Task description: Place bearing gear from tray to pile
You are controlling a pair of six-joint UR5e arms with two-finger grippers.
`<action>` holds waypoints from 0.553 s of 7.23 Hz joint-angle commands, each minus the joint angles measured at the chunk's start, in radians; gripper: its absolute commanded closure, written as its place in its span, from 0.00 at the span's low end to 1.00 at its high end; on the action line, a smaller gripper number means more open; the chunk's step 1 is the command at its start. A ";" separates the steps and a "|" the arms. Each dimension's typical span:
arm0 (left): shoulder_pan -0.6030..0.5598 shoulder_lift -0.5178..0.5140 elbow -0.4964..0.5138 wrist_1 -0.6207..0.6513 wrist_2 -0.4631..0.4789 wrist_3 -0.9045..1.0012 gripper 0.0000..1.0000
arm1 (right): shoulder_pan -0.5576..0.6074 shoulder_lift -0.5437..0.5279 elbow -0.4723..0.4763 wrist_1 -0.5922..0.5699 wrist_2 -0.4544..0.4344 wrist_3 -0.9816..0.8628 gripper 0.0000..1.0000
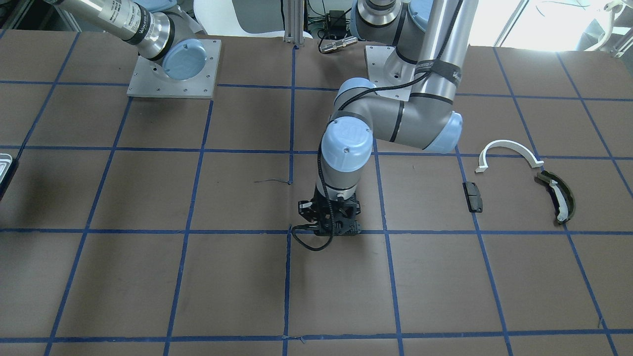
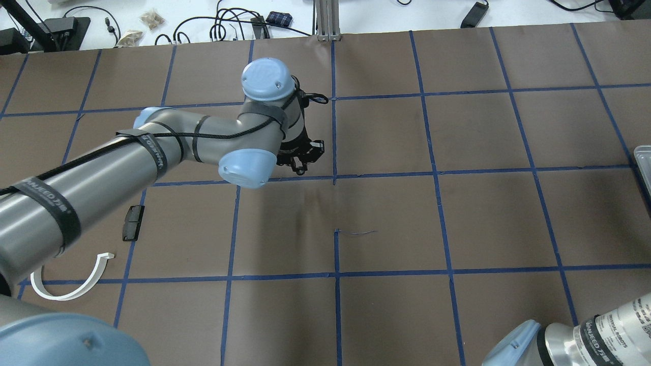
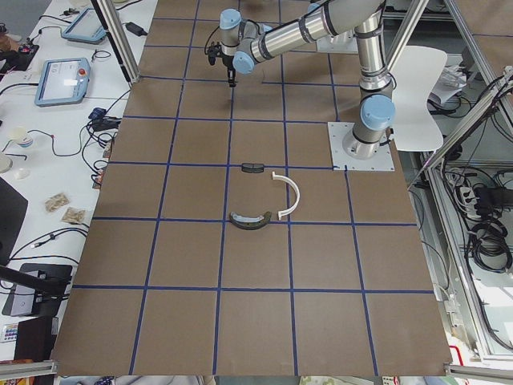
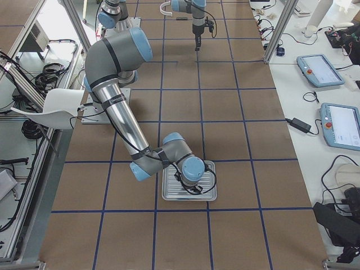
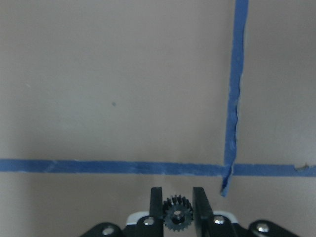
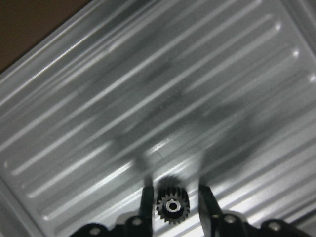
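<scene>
My left gripper (image 5: 177,195) is shut on a small black toothed bearing gear (image 5: 177,216). It hangs low over the table's middle (image 1: 329,230), next to a crossing of blue tape lines. The pile lies well apart from it: a white arc (image 1: 509,151), an olive curved piece with a white strip (image 1: 556,195) and a black block (image 1: 473,196). My right gripper (image 6: 175,190) is open over the ribbed pale tray (image 6: 98,98). Its fingers stand on either side of a second black gear (image 6: 172,205) with gaps showing. In the exterior right view it is over the tray (image 4: 209,194).
The table is brown paper with a blue tape grid. The tray's edge shows at the table's right side in the overhead view (image 2: 643,162). The left arm's wrist joint hangs over the table between the gripper and the pile. A thin wire scrap (image 2: 356,233) lies mid-table.
</scene>
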 commanded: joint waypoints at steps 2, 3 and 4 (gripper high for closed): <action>0.319 0.090 -0.012 -0.096 0.049 0.381 1.00 | 0.003 -0.030 -0.012 0.060 -0.005 0.091 1.00; 0.434 0.098 -0.043 -0.087 0.071 0.511 1.00 | 0.013 -0.121 -0.003 0.197 0.005 0.201 1.00; 0.555 0.092 -0.059 -0.074 0.062 0.653 1.00 | 0.066 -0.222 -0.001 0.353 0.037 0.380 1.00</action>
